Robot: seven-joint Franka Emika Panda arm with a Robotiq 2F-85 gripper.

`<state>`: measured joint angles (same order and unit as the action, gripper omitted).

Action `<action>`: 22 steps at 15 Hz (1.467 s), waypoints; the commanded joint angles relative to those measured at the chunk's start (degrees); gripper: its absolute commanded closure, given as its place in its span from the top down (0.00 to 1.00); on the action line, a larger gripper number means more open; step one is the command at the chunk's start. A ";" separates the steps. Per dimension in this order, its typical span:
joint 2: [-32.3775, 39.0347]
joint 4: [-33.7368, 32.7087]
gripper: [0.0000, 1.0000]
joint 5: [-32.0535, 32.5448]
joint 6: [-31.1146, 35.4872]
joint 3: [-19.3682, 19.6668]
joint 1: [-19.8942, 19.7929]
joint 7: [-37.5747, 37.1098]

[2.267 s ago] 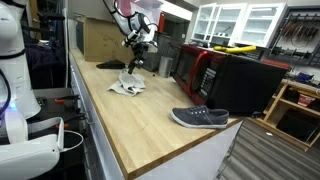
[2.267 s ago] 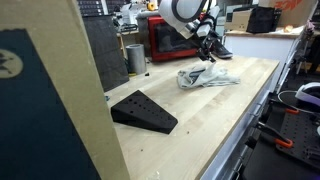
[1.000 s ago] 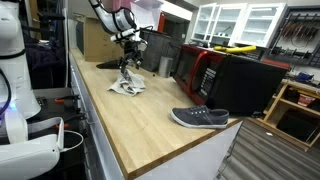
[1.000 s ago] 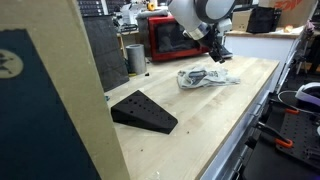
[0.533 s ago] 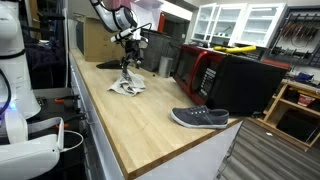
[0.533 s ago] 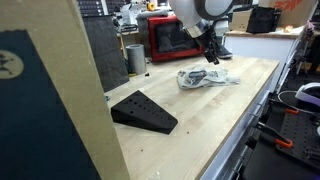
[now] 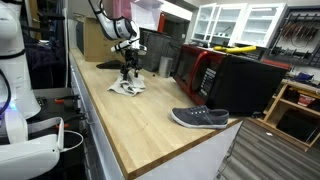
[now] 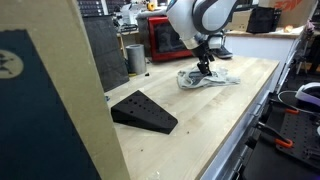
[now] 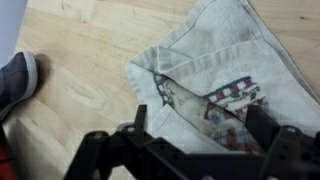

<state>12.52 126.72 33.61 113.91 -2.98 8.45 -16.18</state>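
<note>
A crumpled white cloth (image 9: 210, 80) with a red and blue printed patch lies on the wooden worktop (image 7: 140, 120). It also shows in both exterior views, cloth (image 7: 127, 87) and cloth (image 8: 205, 78). My gripper (image 9: 198, 128) hangs just above the cloth, open, its two dark fingers spread either side of the printed fold with nothing held. In the exterior views the gripper (image 7: 130, 70) points down over the cloth, and the gripper (image 8: 205, 68) hangs a little above the cloth's top.
A grey shoe (image 7: 200, 117) lies near the worktop's end, also at the wrist view's left edge, shoe (image 9: 15, 85). A black wedge (image 8: 143, 111) rests on the worktop. A red microwave (image 8: 170, 38), a metal cup (image 8: 135, 58) and a cardboard box (image 7: 100, 40) stand behind.
The arm has swung round and come down over the cloth, bringing the open gripper close above it. The cloth has not moved.
</note>
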 commanded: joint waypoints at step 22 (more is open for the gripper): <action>0.77 -2.02 1.00 -0.77 2.88 -0.08 -2.81 22.41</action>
<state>14.46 125.50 36.44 120.25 -1.91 6.85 -1.61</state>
